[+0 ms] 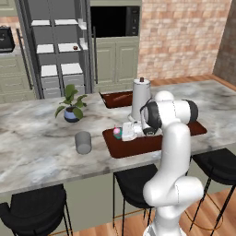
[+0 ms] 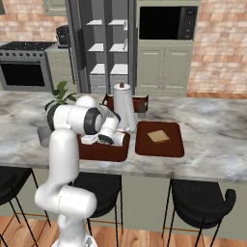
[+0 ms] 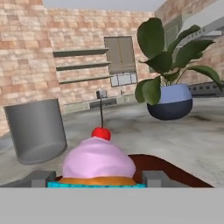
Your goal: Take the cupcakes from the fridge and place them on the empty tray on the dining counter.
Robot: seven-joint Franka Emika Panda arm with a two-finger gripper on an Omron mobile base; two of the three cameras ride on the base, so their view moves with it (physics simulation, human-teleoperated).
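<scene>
One cupcake (image 3: 98, 159), teal-wrapped with pink frosting and a red cherry, is being seen between the two dark fingertips (image 3: 42, 178) in the hand view. In the left base view the same cupcake (image 1: 117, 132) is sitting at the left end of the empty tray (image 1: 138, 146), just in front of the tool (image 1: 130, 131). The tool is lying low and level over the tray, and its fingers are being kept apart on either side of the wrapper; whether they are pressing on it or standing just clear cannot be told. The tray is resting on the marble tabletop (image 1: 37, 138) of the dining counter. A grey cup (image 1: 83, 142) is standing just to the left of the tray, and a potted plant (image 1: 71, 104) further back. A paper-towel roll (image 1: 140, 99) is standing behind the tool, and in the right base view a second brown tray (image 2: 159, 140) with a tan piece of food is lying beside the first. The fridge (image 1: 57, 50) is being shown open beyond the tabletop, with one small dark item (image 1: 74, 47) on a shelf; what it is cannot be made out. Delivery of this cupcake is judged nearly complete, with only the withdrawal of the arm left; any remaining cupcake is judged yet to be fetched.
</scene>
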